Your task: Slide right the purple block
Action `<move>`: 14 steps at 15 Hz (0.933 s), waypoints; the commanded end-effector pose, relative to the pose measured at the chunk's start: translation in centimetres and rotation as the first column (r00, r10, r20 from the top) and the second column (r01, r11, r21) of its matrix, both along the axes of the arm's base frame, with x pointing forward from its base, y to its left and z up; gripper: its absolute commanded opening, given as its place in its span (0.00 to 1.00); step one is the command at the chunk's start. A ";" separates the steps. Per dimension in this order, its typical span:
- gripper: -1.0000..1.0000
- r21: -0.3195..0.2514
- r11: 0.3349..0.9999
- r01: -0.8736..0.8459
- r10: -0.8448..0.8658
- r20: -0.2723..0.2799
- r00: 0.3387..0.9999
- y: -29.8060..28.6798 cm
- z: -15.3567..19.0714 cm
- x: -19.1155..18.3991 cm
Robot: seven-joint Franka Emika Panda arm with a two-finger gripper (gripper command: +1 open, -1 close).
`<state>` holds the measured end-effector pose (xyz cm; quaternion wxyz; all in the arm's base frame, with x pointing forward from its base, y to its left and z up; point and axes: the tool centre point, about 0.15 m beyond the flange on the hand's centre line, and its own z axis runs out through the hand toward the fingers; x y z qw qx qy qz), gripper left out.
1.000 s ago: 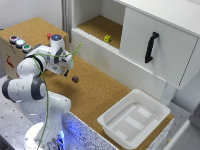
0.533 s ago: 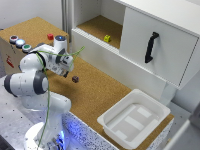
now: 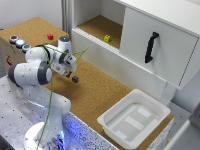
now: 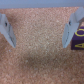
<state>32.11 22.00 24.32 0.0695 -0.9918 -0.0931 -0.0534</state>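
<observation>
Cork covered the tabletop (image 3: 95, 92), where the purple block (image 3: 75, 79) lay just beside the gripper (image 3: 71, 70). Its jaws stood apart, grasping nothing — the block sat outside one finger (image 4: 71, 32), so sliding probably remained.

A cork-topped table (image 3: 100, 90) fills the middle of the exterior view; behind it stands a white cabinet (image 3: 150, 65) with an open compartment floored in cork, and a sliding door (image 3: 155, 45) bearing a black handle (image 3: 150, 47) covers the exterior view's right part. A white plastic tray (image 3: 134, 120) sits on the table's near corner; beside the cork lies a perforated metal plate (image 3: 15, 110) lit by a blue glow; the wall behind is pale grey.
</observation>
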 end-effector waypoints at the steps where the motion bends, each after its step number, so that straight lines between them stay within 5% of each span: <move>1: 1.00 -0.003 0.999 -0.040 0.040 -0.046 0.998 0.4 -1.7 3.4; 5: 1.00 -0.009 0.999 -0.046 0.045 -0.064 0.997 0.3 -3.1 4.0; 6: 0.00 -0.010 0.999 -0.041 0.040 -0.064 0.997 0.2 -3.5 4.2; 14: 0.00 0.005 0.999 -0.037 0.038 -0.044 0.998 -0.4 -3.3 5.3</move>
